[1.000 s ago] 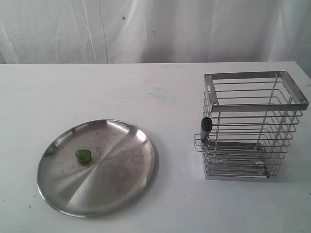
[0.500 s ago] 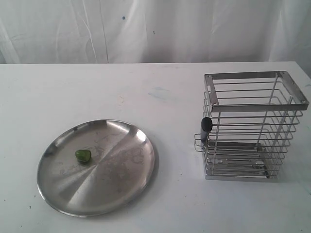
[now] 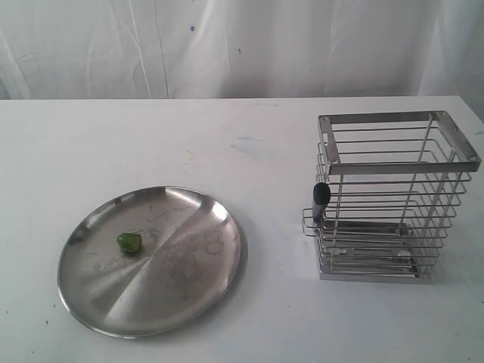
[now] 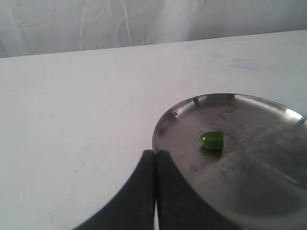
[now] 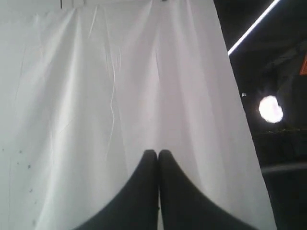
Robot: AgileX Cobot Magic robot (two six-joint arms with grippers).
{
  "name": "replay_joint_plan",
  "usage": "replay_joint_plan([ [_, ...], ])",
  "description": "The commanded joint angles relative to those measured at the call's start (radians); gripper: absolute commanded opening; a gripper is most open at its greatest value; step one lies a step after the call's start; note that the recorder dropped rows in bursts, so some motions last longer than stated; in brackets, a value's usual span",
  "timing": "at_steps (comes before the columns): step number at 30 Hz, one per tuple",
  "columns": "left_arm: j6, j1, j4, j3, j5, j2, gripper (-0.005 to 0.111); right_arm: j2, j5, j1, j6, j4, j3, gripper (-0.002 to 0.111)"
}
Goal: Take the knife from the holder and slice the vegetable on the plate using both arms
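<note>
The steel plate (image 3: 181,265) lies at the front left of the white table, with the small green vegetable (image 3: 129,242) on its left half. The wire holder (image 3: 393,198) stands at the right; the knife's black handle (image 3: 321,198) sticks up from a small side rack on its left face, the blade hidden. Neither arm shows in the exterior view. In the left wrist view my left gripper (image 4: 155,153) is shut and empty, at the plate's (image 4: 163,130) rim, short of the vegetable (image 4: 212,140). My right gripper (image 5: 157,153) is shut and empty, facing a white curtain.
A white curtain (image 3: 227,45) hangs behind the table. Faint marks dot the tabletop (image 3: 249,145) between plate and holder. The right wrist view shows a dark area with a lamp (image 5: 270,109) beside the curtain.
</note>
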State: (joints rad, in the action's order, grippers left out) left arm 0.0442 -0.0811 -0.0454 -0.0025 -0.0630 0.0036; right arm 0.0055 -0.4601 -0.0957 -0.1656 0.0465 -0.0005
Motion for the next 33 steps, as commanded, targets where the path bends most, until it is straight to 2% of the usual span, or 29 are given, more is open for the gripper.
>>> replay_joint_plan([
  [1, 0.002, -0.002, -0.006, 0.002, 0.01, -0.004, 0.0, -0.005, 0.268, -0.004, 0.007, -0.002, 0.001, 0.0],
  [3, 0.002, -0.002, -0.006, 0.002, 0.01, -0.004, 0.0, -0.005, 0.298, -0.004, 0.015, 0.018, 0.001, 0.0],
  [7, -0.001, -0.002, -0.006, 0.002, -0.001, -0.004, 0.0, -0.005, 0.242, -0.004, 0.095, 0.182, -0.032, 0.0],
  [10, -0.001, -0.002, -0.006, 0.002, -0.122, -0.004, 0.0, 0.012, 0.184, -0.004, 0.139, 0.249, -0.145, 0.0],
  [13, -0.001, -0.002, -0.002, 0.002, -0.241, -0.004, 0.0, 0.098, 0.199, -0.004, 0.139, 0.249, -0.268, 0.0],
  [15, -0.001, -0.002, -0.002, 0.002, -0.292, -0.004, 0.0, 0.182, 0.309, -0.004, 0.139, 0.244, -0.343, 0.0],
  [20, -0.001, -0.002, -0.002, 0.002, -0.292, -0.004, 0.0, 0.504, 0.858, -0.004, 0.127, 0.219, -0.474, 0.0],
  [23, -0.001, -0.002, -0.002, 0.002, -0.292, -0.004, 0.0, 0.682, 1.052, -0.004, 0.082, 0.17, -0.503, 0.0],
  [27, 0.001, -0.002, -0.002, 0.002, -0.292, -0.004, 0.0, 0.792, 1.207, -0.004, -0.013, 0.058, -0.547, 0.0],
  [29, 0.001, -0.002, -0.002, 0.002, -0.292, -0.004, 0.0, 0.814, 1.284, -0.004, -0.073, -0.06, -0.572, 0.0],
  [31, 0.001, -0.002, -0.002, 0.002, -0.292, -0.004, 0.0, 0.824, 1.259, -0.004, -0.075, -0.225, -0.579, 0.0],
  [33, 0.001, -0.002, -0.002, 0.002, -0.292, -0.004, 0.0, 0.825, 1.178, -0.004, -0.031, -0.224, -0.579, 0.0],
])
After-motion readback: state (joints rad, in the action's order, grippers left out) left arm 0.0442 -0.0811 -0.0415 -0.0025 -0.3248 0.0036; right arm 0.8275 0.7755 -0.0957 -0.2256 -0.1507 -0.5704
